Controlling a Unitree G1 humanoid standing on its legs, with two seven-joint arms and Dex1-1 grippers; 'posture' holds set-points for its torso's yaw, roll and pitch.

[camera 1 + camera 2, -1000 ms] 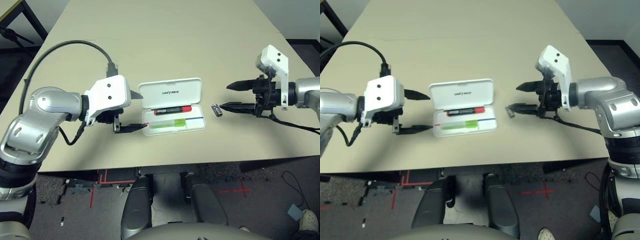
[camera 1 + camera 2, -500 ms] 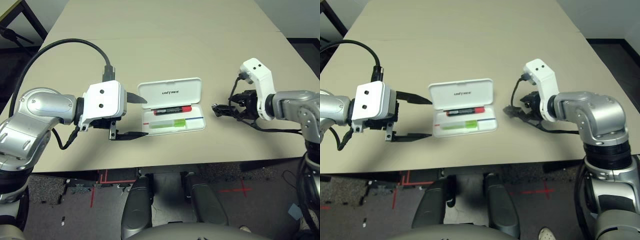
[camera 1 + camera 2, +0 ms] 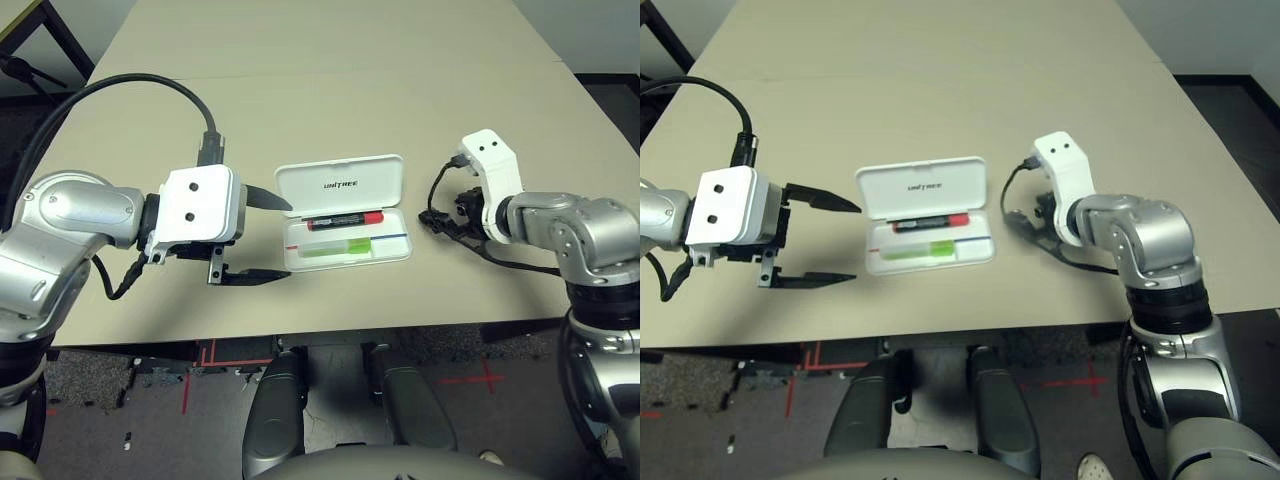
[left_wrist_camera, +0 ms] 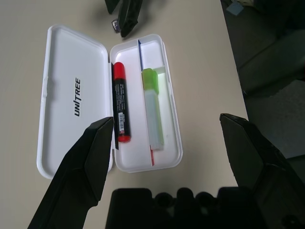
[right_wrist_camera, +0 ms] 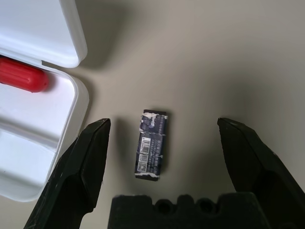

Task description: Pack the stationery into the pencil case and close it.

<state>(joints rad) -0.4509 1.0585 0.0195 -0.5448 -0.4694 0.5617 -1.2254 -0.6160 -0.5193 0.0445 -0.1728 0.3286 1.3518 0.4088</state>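
The white pencil case (image 3: 340, 186) lies open mid-table, lid back with its dark print up. In its base lie the black marker with red cap (image 3: 345, 219) and the white stick with green end (image 3: 340, 248). My left gripper (image 3: 268, 235) is open, just left of the case, fingers pointing at it; the left wrist view shows the case (image 4: 71, 95) beyond the open fingers. The tiny dark-grey-and-silver piece (image 5: 151, 144) lies on the table right of the case. My right gripper (image 5: 164, 125) is open, pointing down with one finger on each side of that piece, not touching it.
The beige table (image 3: 350, 100) stretches far behind the case. Its front edge runs close below the case and both grippers. A black cable (image 3: 130, 85) arcs above my left arm. Dark floor and a table leg show beyond the left corner.
My right gripper swung in toward the case and tipped down over the tiny piece. My left gripper drew back a little to the left, away from the case.
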